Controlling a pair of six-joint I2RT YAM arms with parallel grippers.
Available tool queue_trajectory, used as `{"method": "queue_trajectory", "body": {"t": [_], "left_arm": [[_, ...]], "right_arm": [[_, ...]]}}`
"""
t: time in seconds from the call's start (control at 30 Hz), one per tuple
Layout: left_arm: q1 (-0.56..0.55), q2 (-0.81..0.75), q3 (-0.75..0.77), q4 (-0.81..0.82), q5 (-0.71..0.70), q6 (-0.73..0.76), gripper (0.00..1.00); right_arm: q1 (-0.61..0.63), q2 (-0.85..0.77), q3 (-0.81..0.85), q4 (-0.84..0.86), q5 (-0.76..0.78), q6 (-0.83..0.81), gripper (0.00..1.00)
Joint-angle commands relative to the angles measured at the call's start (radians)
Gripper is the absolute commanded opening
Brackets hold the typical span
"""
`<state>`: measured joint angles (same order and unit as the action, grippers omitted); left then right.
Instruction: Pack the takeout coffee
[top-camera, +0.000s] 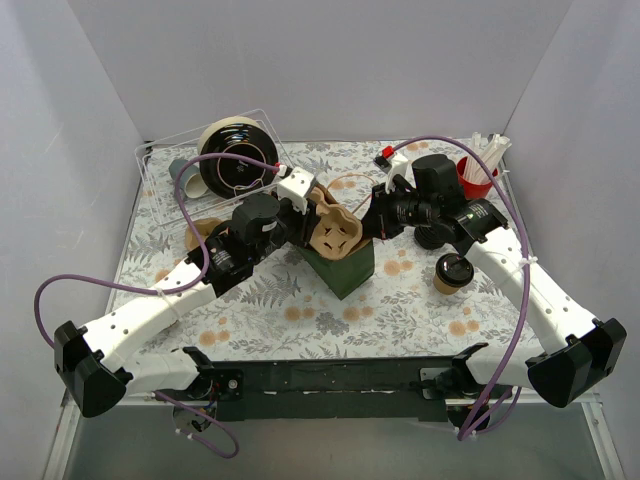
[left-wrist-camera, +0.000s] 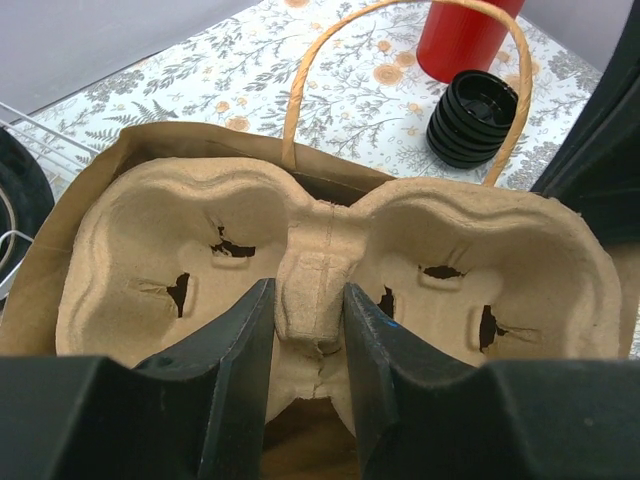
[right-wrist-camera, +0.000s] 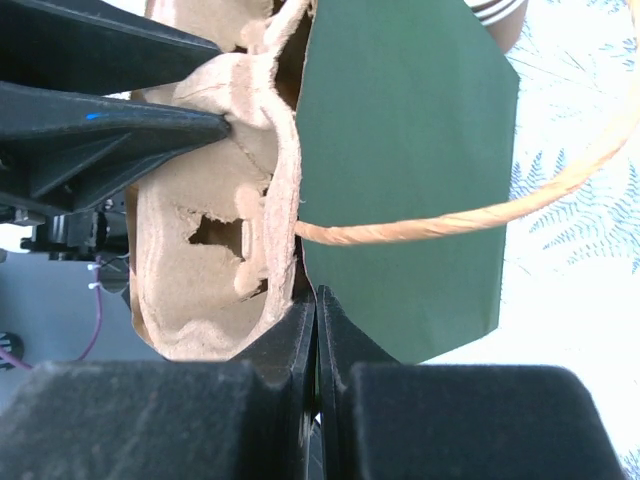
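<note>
**Pulp carrier gripped at the mouth of the bag, coffee waiting on the desk**

The left pincer (left-wrist-camera: 308, 292) was clamped on the raised centre ridge of the carrier (left-wrist-camera: 180, 250), one black finger pressed to each side. The carrier was moulded tan pulp, rough and fibrous. It had two rounded wells, each with torn slits in its floor. It sat tilted in the open top of the bag (top-camera: 345, 272), which was smooth green paper outside and plain brown within. A twisted paper handle (left-wrist-camera: 293, 95) arched up behind it.

The right pincer (right-wrist-camera: 315, 300) was on the other side, its jaws drawn almost together with only a hairline between them. The tips sat right at the bag's rim, beside the carrier's edge. Whether any paper was nipped between them could not be told.

The coffee (top-camera: 452, 272), a short tan paper cup with a round black lid, stood upright on the floral desk (top-camera: 400, 315). It was to the right of the bag, apart from it, and nothing held it. Farther back were a glossy red cup (left-wrist-camera: 460, 35) and a stack of ribbed black lids (left-wrist-camera: 478, 115), side by side.
</note>
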<state>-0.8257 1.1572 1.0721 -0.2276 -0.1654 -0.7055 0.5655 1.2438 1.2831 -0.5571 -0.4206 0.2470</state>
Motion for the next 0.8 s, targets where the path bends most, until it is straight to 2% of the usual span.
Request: {"method": "queue_trajectory", "body": {"t": [0.0,0.37,0.5,0.77], "left_arm": [[-0.003,-0.004,-0.014,0.014,0.059,0.02,0.09],[0.0,0.076,0.003,-0.006,-0.068,0.003,0.03],[0.002,0.07,-0.014,-0.013,-0.039,0.057,0.04],[0.002,0.056,0.011,-0.091,-0.029,0.074,0.03]], "right_arm": [[0.004,0.002,0.058,-0.02,0.028,-0.029,0.08],[0.004,-0.014,0.047,-0.023,0.055,-0.04,0.05],[0.004,-0.017,0.051,-0.029,0.066,-0.04,0.05],[0.004,-0.021,0.097,-0.066,0.149,-0.035,0.24]]}}
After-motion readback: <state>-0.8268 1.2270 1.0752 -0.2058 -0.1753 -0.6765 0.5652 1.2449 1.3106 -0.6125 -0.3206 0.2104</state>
